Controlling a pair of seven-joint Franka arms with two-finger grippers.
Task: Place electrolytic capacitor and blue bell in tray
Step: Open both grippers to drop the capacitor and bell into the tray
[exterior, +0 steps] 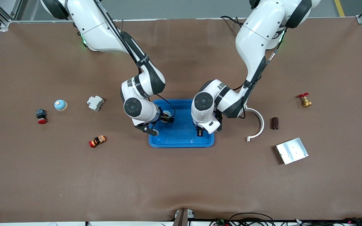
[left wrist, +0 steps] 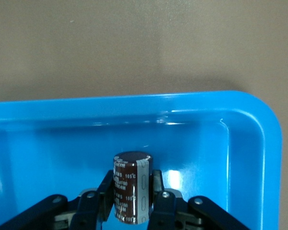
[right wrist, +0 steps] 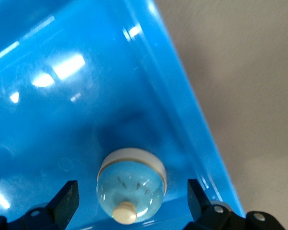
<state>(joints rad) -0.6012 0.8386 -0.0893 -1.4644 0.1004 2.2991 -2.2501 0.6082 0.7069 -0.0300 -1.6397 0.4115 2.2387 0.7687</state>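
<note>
The bright-blue tray (exterior: 181, 142) lies at the table's middle. My left gripper (exterior: 200, 132) is inside it at the left arm's end, shut on a dark brown electrolytic capacitor (left wrist: 130, 187) with a grey stripe. It holds the capacitor on its side, low over the tray floor (left wrist: 197, 143) near a corner. A blue bell (right wrist: 130, 184) with a cream button and base sits in the tray (right wrist: 62, 120) near its rim. My right gripper (right wrist: 132, 199) is open, its fingers wide on either side of the bell and apart from it. In the front view the bell (exterior: 167, 113) peeks out beside the right gripper (exterior: 160, 125).
Toward the right arm's end lie another blue bell (exterior: 60, 105), a grey switch block (exterior: 95, 103), a red push button (exterior: 41, 116) and a red-yellow part (exterior: 97, 141). Toward the left arm's end are a white curved piece (exterior: 258, 125), another dark capacitor (exterior: 274, 123), a silver plate (exterior: 292, 150) and a brass valve (exterior: 304, 100).
</note>
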